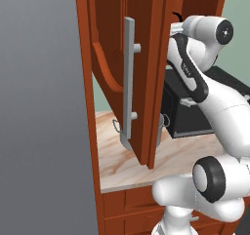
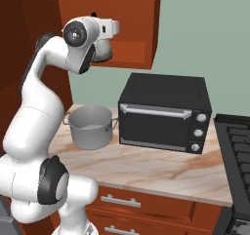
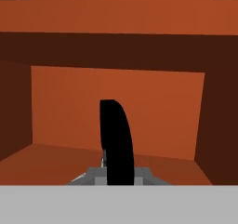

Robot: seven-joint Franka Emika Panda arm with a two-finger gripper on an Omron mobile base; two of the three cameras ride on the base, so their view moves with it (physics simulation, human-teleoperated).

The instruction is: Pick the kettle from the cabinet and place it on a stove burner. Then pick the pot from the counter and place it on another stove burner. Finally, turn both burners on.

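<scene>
The thin black arched handle [image 3: 116,141] of the kettle [image 2: 101,51] is grasped by the pincer [image 3: 117,172]; smooth reddish wooden cabinet [image 3: 116,97] panels are seen beyond it.

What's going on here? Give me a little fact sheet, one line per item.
claw: shut on the kettle's black handle, up at the cabinet
kettle: held at the cabinet opening, mostly hidden behind the arm
cabinet door: open
pot: on the counter, left of the toaster oven
stove: at the right edge, nothing seen on it
step: kettle not yet on a burner
</scene>
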